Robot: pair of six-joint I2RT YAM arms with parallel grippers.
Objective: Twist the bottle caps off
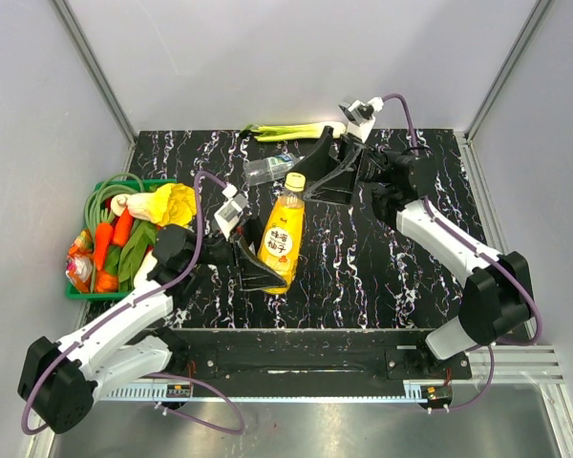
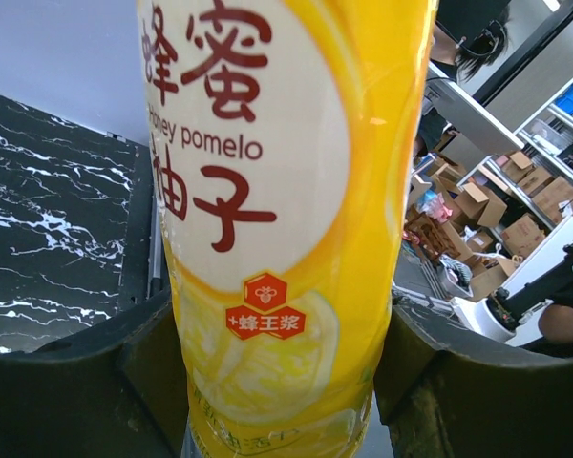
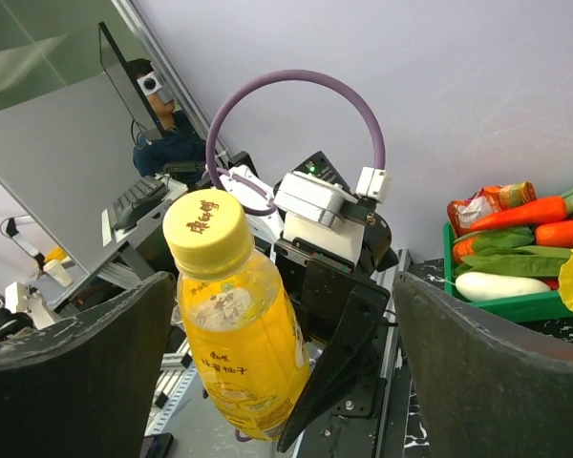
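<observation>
A yellow-orange juice bottle [image 1: 282,239] leans at mid-table with its yellow cap [image 1: 295,180] on the neck. My left gripper [image 1: 258,270] is shut on the bottle's lower body. In the left wrist view the label [image 2: 267,191] fills the frame between the two fingers [image 2: 86,382]. My right gripper [image 1: 312,186] is open just right of the cap. In the right wrist view the cap [image 3: 203,227] stands free by the left finger [image 3: 76,372], with a wide gap to the other finger. A clear bottle [image 1: 272,169] lies on its side behind.
A green basket [image 1: 76,291] of carrots, greens and other vegetables sits at the left edge, also seen in the right wrist view as the basket [image 3: 487,307]. A green leek [image 1: 286,129] lies along the back edge. Grey walls close in the black marbled table [image 1: 382,267].
</observation>
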